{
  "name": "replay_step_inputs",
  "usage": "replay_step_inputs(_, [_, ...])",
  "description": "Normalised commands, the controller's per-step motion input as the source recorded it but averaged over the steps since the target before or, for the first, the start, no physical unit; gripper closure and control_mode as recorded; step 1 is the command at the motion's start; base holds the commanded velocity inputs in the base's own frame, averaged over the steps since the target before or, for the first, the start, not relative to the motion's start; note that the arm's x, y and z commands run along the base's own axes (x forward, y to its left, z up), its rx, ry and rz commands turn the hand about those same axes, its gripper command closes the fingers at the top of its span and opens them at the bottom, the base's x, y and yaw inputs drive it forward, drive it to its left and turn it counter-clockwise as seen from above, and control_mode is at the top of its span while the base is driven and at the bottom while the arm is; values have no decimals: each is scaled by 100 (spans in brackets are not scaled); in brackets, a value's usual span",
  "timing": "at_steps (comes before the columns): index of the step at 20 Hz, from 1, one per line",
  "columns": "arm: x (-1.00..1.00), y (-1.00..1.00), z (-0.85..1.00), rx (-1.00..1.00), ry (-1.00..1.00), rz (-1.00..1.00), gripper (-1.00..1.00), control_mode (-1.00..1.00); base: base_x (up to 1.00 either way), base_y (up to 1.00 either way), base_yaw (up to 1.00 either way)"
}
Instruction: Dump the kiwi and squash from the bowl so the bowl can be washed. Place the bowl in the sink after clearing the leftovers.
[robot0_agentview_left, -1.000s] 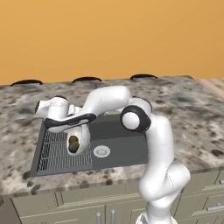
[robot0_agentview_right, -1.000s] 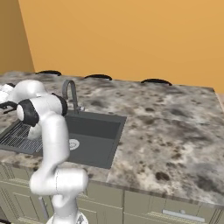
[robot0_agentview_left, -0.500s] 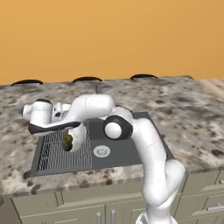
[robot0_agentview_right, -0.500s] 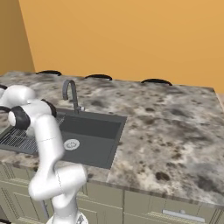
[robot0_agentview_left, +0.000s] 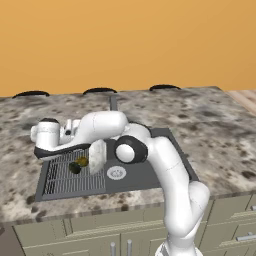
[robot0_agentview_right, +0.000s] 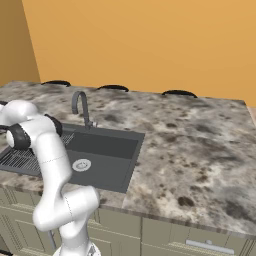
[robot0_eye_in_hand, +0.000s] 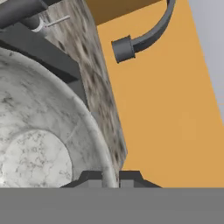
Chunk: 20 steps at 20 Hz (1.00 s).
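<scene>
The bowl (robot0_agentview_left: 97, 156) hangs tipped on edge over the ribbed grid of the sink (robot0_agentview_left: 150, 172), its mouth turned left, presumably so the leftovers spill out: the kiwi (robot0_agentview_left: 82, 161) and the dark squash (robot0_agentview_left: 74, 168) lie just beside it on the grid. In the hand view the gripper (robot0_eye_in_hand: 110, 177) has its fingers pinched tight on the bowl's rim, the speckled inside to one side and the faucet (robot0_eye_in_hand: 144, 35) beyond. The arm reaches left across the basin, forearm level, wrist rolled over.
</scene>
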Motion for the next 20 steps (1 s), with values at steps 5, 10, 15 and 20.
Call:
replay_step_inputs(5, [-42,-91,45,16,-8,0,100,-100,0,0,0])
replay_step_inputs(10, [-42,-100,57,24,-11,0,100,-100,0,0,0])
replay_step_inputs(15, [-44,-100,58,23,-7,2,100,-100,0,0,0])
replay_step_inputs(20, [-12,-100,31,26,-6,22,100,-100,0,0,0])
